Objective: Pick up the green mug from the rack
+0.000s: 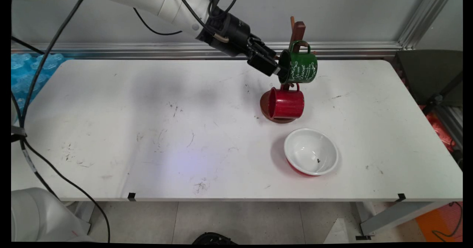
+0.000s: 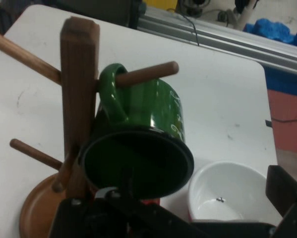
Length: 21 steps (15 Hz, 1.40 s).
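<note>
A green mug (image 1: 301,66) (image 2: 158,116) with white lettering hangs by its handle on an upper peg of a wooden mug tree (image 1: 298,30) (image 2: 79,89). My gripper (image 1: 277,68) (image 2: 198,201) is at the mug's open mouth, which faces it. It stands open: one finger (image 2: 113,192) lies at the rim's lower edge, and the other finger (image 2: 286,191) is well off to the side. A red mug (image 1: 286,103) hangs on a lower peg just above the tree's round base (image 2: 39,206). A white bowl with a red outside (image 1: 311,151) (image 2: 227,191) sits on the table in front of the tree.
The white table (image 1: 147,129) ends at an aluminium rail (image 1: 129,50) along the wall. Blue bubble wrap (image 1: 26,70) lies off the table's left end, and dark equipment (image 1: 428,78) stands off its right end. Black cables (image 1: 40,67) hang from the arm on the left.
</note>
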Motion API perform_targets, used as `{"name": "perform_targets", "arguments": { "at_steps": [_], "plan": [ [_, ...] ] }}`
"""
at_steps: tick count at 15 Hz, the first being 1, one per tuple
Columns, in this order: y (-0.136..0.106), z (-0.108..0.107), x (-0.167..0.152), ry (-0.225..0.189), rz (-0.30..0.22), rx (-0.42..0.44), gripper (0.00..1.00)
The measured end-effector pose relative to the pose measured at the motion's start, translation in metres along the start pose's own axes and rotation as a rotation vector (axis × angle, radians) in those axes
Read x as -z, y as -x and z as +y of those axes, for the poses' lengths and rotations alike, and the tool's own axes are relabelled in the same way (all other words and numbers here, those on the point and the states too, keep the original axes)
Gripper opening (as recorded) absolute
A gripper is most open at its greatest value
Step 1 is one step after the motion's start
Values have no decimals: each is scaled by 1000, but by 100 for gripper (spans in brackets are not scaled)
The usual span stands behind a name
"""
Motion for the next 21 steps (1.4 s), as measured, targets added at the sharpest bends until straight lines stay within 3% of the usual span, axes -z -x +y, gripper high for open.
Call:
{"name": "perform_targets", "arguments": {
  "at_steps": [21],
  "plan": [
    [16, -1, -5, -17, 70, 35, 100]
  ]
}}
